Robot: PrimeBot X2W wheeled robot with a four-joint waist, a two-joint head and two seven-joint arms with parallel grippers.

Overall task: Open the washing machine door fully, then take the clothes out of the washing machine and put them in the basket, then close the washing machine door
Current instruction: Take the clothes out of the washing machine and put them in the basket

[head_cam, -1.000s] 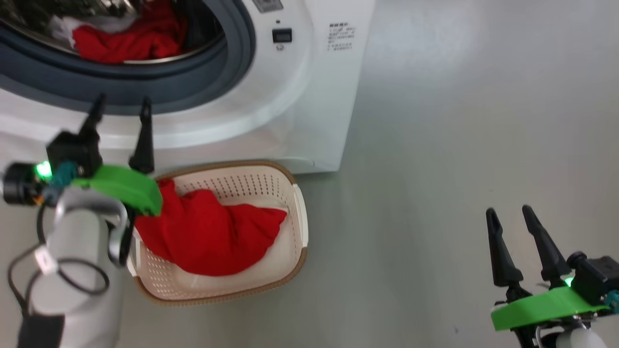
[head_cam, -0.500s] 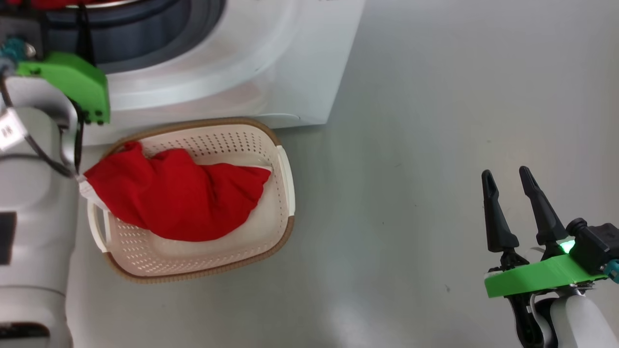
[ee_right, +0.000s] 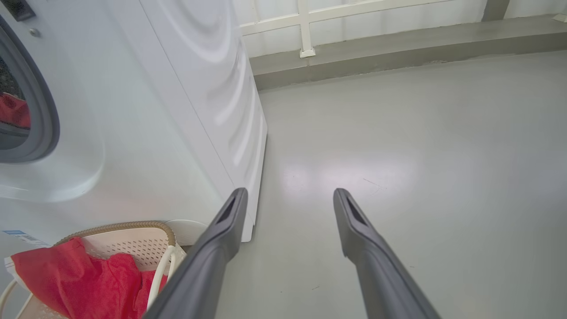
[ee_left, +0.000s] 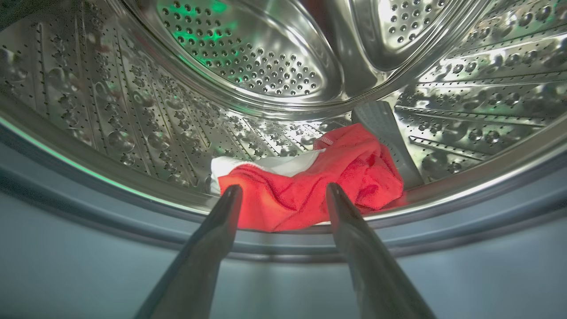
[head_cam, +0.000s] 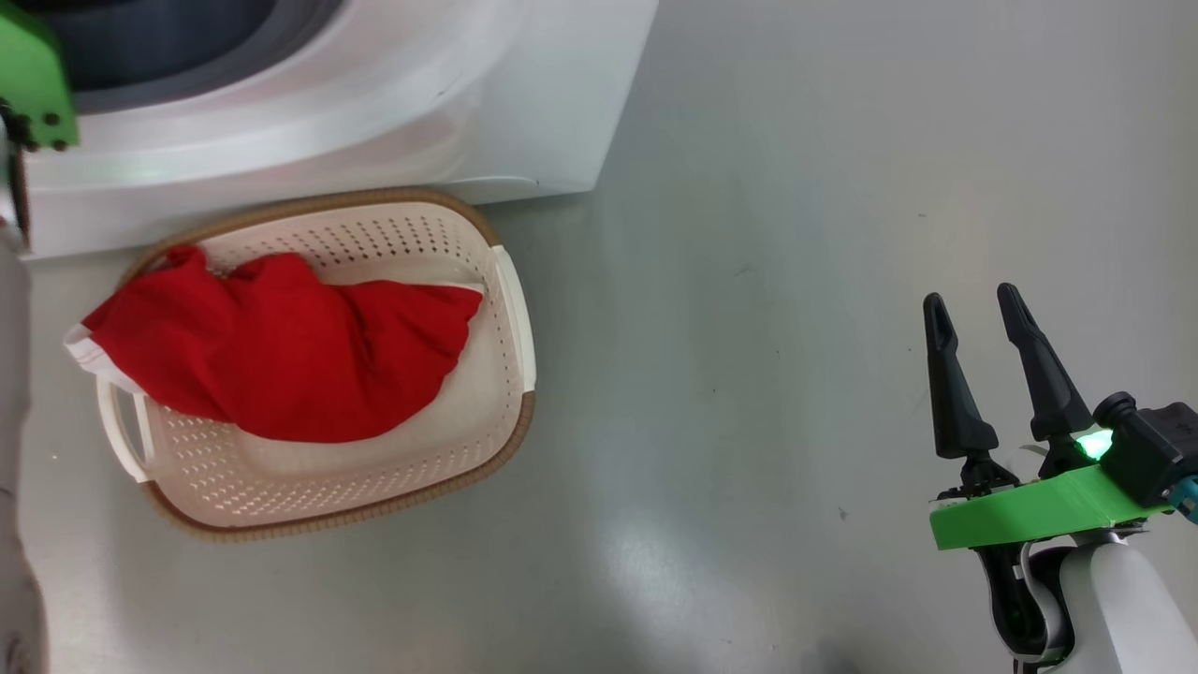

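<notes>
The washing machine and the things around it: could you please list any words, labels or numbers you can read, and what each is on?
No text can be read.
Blue label low on the washing machine front: too small to read.
Small tag on the clothes: blurred, unreadable.

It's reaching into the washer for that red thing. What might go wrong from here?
1. The open left tool aims at the red garment in the drum, which lies low by the grey gasket. It may pinch only a fold and drop it, or snag the rubber.
2. The red garment in the basket drapes over the basket rim. A second piece landing there might push it onto the floor.
</notes>
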